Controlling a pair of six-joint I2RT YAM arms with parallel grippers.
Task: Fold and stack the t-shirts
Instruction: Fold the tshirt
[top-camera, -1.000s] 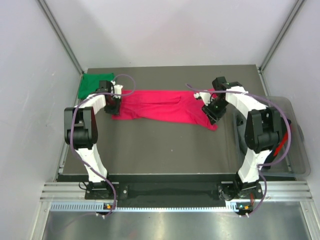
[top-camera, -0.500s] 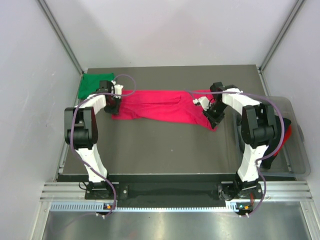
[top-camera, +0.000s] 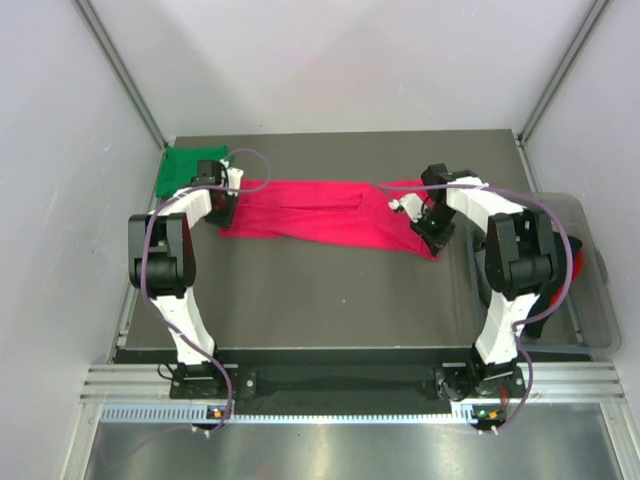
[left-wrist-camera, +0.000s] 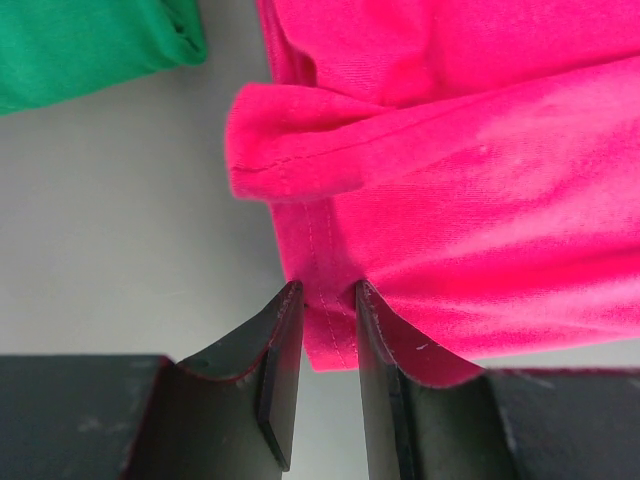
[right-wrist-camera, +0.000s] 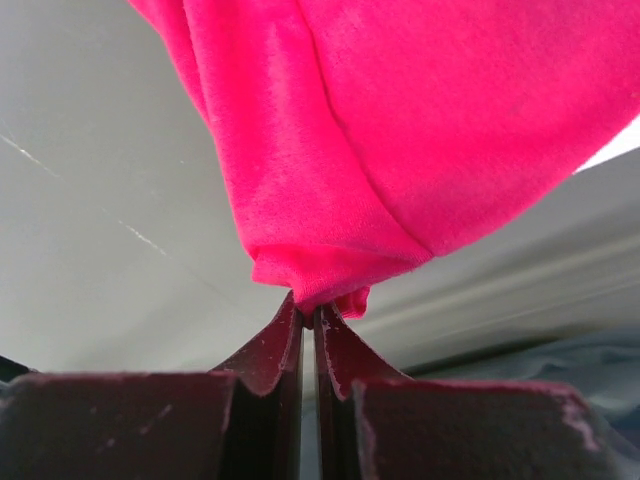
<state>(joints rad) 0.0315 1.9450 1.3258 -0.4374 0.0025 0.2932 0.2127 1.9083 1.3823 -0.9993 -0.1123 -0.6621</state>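
**Pink shirt held at the right end by 1 gripper**

The pink t-shirt (top-camera: 320, 212) lay stretched as a long, wrinkled band across the far half of the dark table (top-camera: 330, 295). Its cloth looked soft and a little fuzzy, with a stitched hem. The left gripper (left-wrist-camera: 328, 296) was part open around this hem at the left end, with the fabric loose between its 2 black fingers. The right gripper (right-wrist-camera: 309, 312) was clenched tight on a small bunched fold at the right end. The green t-shirt (top-camera: 185, 166) sat folded in the far left corner, just beside the pink one.
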